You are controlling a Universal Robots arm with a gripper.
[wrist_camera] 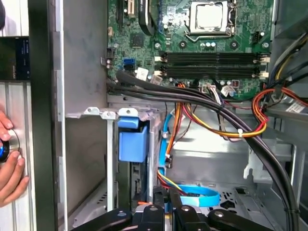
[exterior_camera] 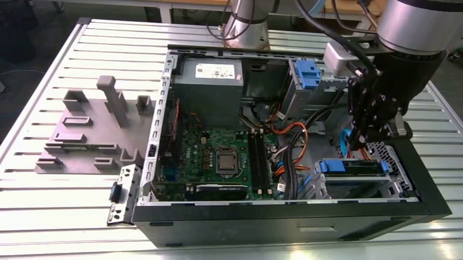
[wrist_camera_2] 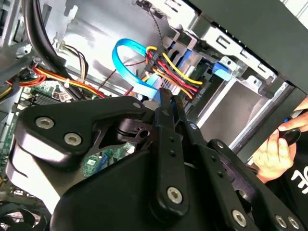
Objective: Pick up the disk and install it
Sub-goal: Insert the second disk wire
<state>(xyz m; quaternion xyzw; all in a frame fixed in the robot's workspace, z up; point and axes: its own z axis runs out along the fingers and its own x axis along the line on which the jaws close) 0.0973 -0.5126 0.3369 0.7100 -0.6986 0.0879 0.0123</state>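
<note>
Silver-grey arm [exterior_camera: 409,21], black wrist with black cables, black pincer [wrist_camera_2: 166,103] linkage, silver screws

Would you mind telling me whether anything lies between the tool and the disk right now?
Yes. In the second wrist view, a blue flat cable and a bundle of red, yellow and black wires run just past the tool, between it and the disk, which sits in the drive cage.

Pincer [wrist_camera_2: 166,103] closed on something, beside blue cable [wrist_camera_2: 126,62]; hand [wrist_camera_2: 274,154] nearby.
</note>
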